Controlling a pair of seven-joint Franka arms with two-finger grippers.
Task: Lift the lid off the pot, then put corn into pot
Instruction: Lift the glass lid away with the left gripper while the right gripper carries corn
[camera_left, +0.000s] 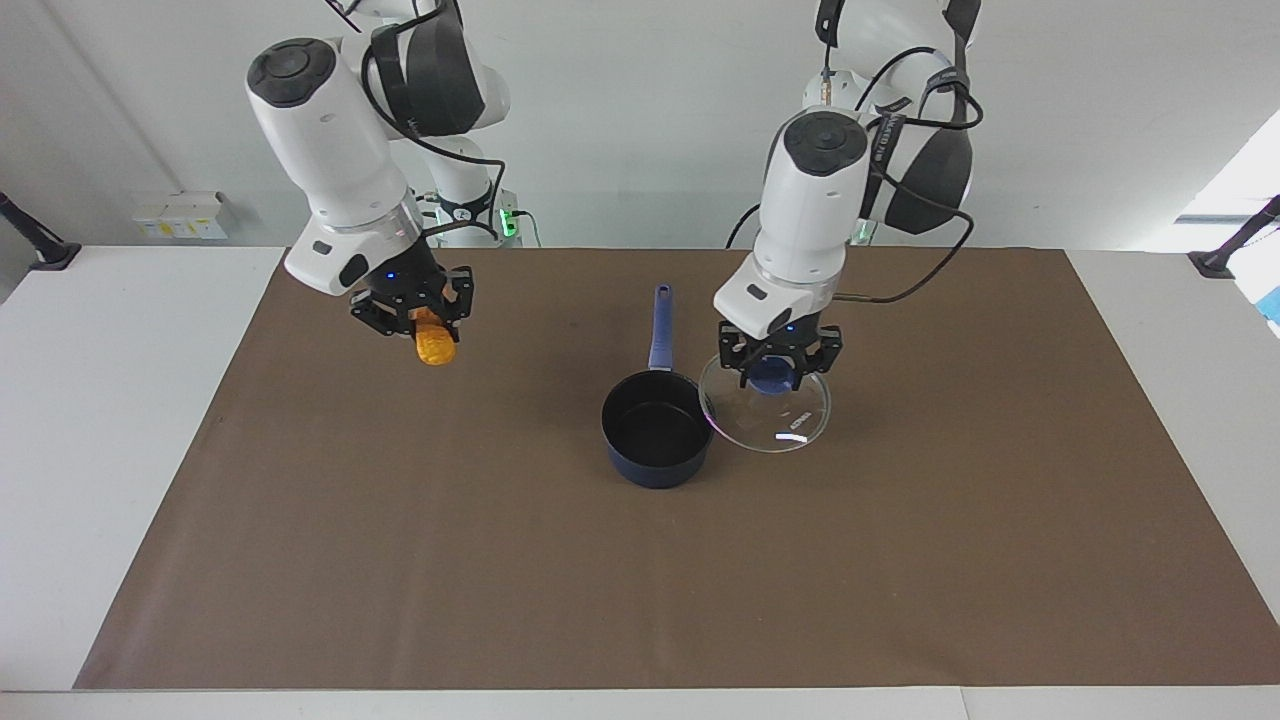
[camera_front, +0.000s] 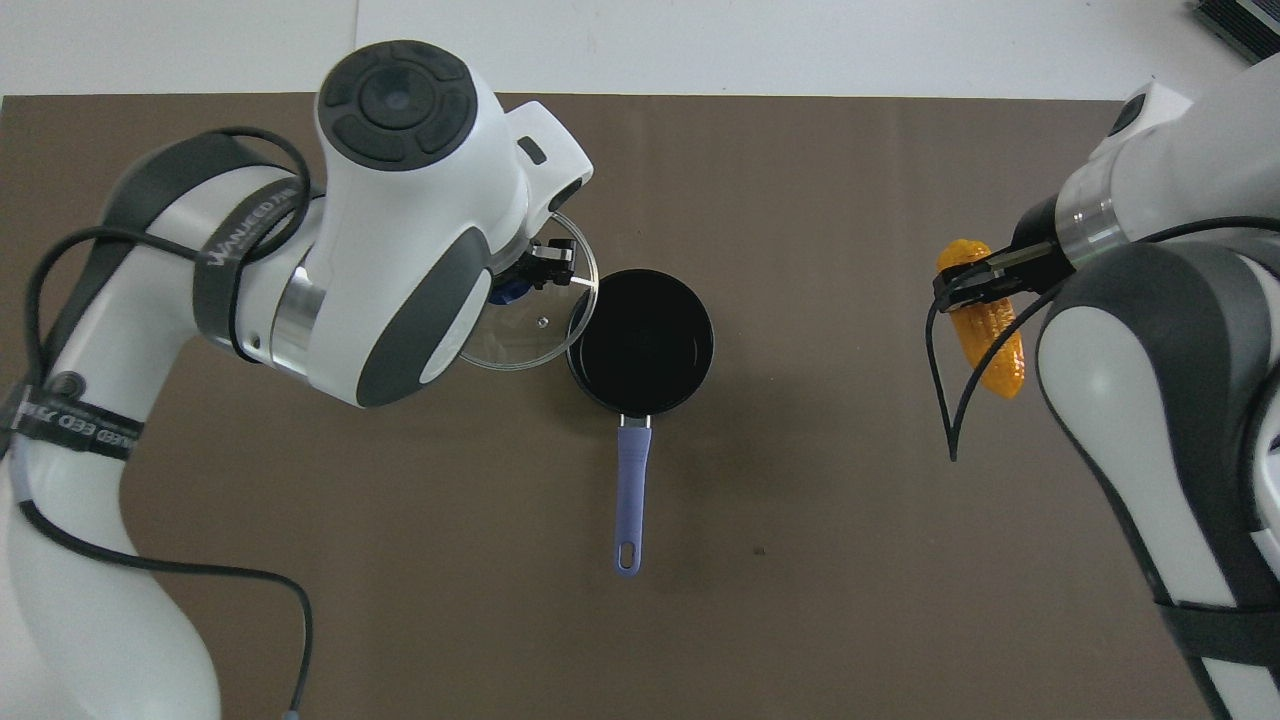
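A: Where is the left gripper (camera_left: 779, 374)?
B: Right of the frame's centre in the facing view, pointing down, fingers closed.
A: And the right gripper (camera_left: 415, 312)?
B: Upper left, raised, also closed.

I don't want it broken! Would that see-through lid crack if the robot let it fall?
Probably: the lid looks like clear glass, so brittle. Round and thin-rimmed, it might roll away. Held only by its knob, it hangs tilted.
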